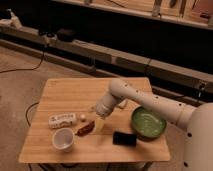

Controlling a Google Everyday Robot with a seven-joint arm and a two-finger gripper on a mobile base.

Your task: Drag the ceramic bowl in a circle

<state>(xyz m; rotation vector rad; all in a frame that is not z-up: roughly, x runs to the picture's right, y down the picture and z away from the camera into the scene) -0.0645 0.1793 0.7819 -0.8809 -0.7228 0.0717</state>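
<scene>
Camera view: fingers [101, 125] over table [65, 92], apart from ceramic bowl [148, 123].

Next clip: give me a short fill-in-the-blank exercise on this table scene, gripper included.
1. The ceramic bowl is coloured ____.
2. In the camera view, the gripper hangs over the table, to the ____ of the bowl.
3. The cup near the table's front-left corner is coloured ____.
4. The flat object lying by the bowl's front edge is coloured ____.

Missing words: green; left; white; black.
</scene>
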